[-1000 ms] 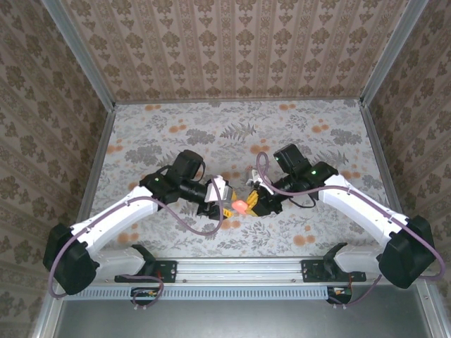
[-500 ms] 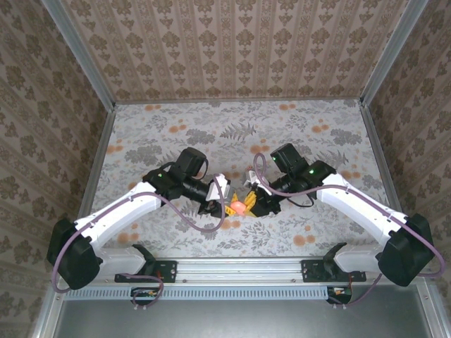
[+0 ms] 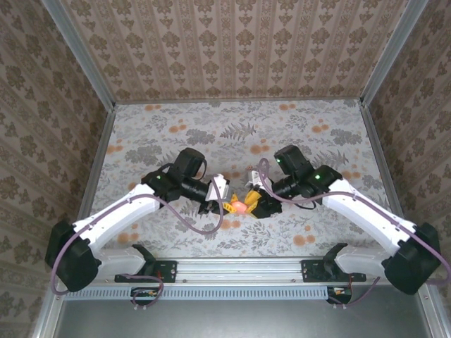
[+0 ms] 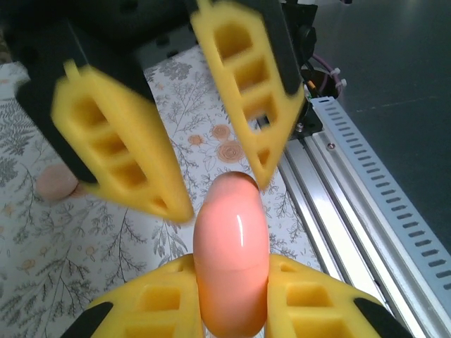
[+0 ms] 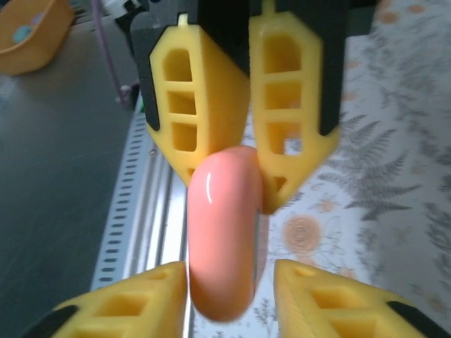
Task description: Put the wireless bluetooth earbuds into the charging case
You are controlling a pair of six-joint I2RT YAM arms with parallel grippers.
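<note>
Both arms meet mid-table [image 3: 176,127], near the front edge. L gripper [image 3: 225,206] is clamped on the charging case [image 4: 232,253], fingers tight on both flat sides, case edge-on and lifted off the cloth. R gripper [image 3: 254,204] is at the case's other end with jaws apart: a clear gap on one side, the other finger just beside it, so no grip there. Step, my read: case hand-off/regrasp between arms, buds not in yet. Can't tell if the lid is open. Small pink blob [image 4: 56,184] lies on the cloth, poss. an earbud, too blurred to say. Next: R needs to close on the case again.
</note>
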